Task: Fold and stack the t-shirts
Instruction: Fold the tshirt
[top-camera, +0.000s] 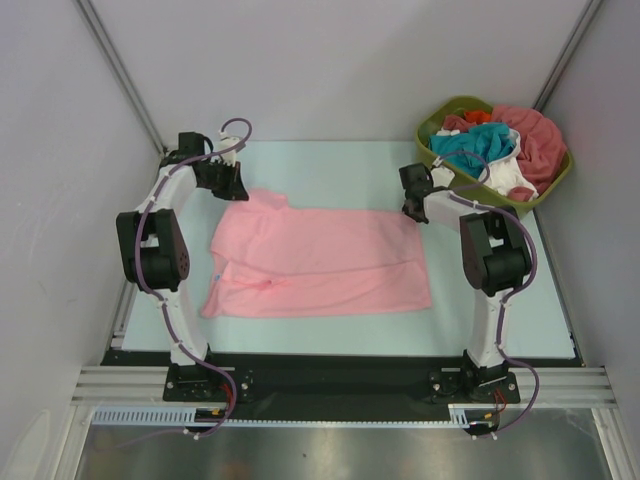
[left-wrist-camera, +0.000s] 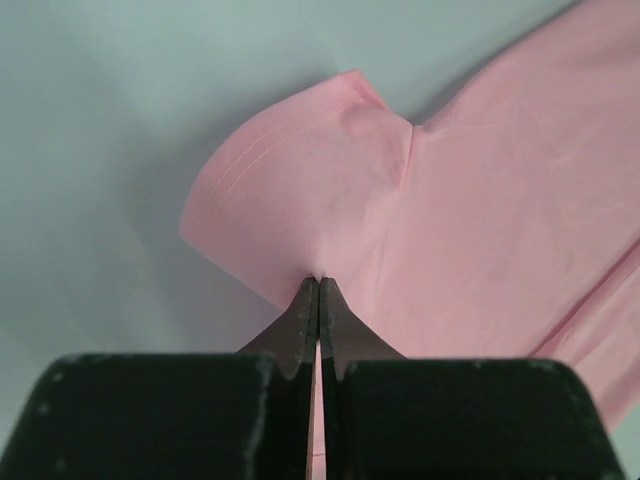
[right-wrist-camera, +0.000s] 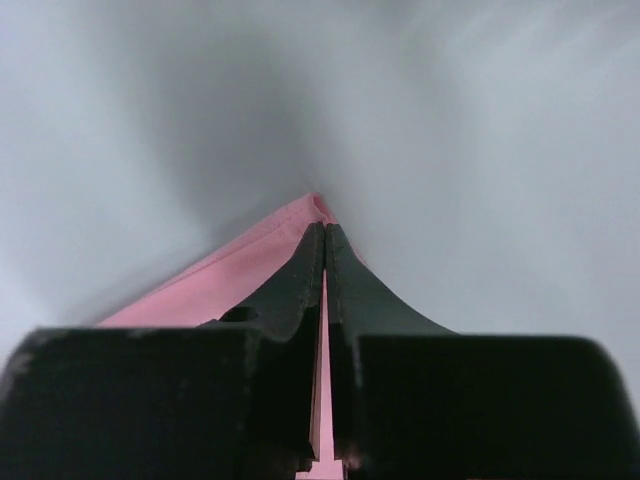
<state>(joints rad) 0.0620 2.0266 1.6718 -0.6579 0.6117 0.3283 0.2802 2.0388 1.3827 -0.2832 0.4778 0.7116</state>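
Top external view: light pink t-shirt (top-camera: 320, 262) spread flat across the middle of the pale table (top-camera: 330, 165), long side running left to right. Left gripper (top-camera: 236, 192) at the shirt's upper-left corner, right gripper (top-camera: 414, 212) at its upper-right corner, the left raised above the table, the right low. Left arm (top-camera: 160, 250) rising from its base at lower left, elbow bent, forearm reaching toward the top of the frame and turned inward; right arm (top-camera: 492, 255) in mirrored pose from lower right. Other t-shirts (top-camera: 505, 150) in teal, white, coral-red and orange heaped in the olive-green tub (top-camera: 440, 160) at upper right, just beyond the right gripper. Left wrist view: left gripper (left-wrist-camera: 318, 282) at lower centre, fingers pressed together and pinching the near edge of the short sleeve (left-wrist-camera: 290, 190); sleeve fanning toward the upper left, body of the light pink t-shirt (left-wrist-camera: 480, 230) filling the right half, bare table (left-wrist-camera: 120, 120) at left. Right wrist view: right gripper (right-wrist-camera: 325, 228) at centre, fingers clamped on a thin pink layer showing as a strip between them; corner of the light pink t-shirt (right-wrist-camera: 230, 275) peaking at the fingertips and sloping to lower left; table (right-wrist-camera: 480, 150) blurred grey all around.
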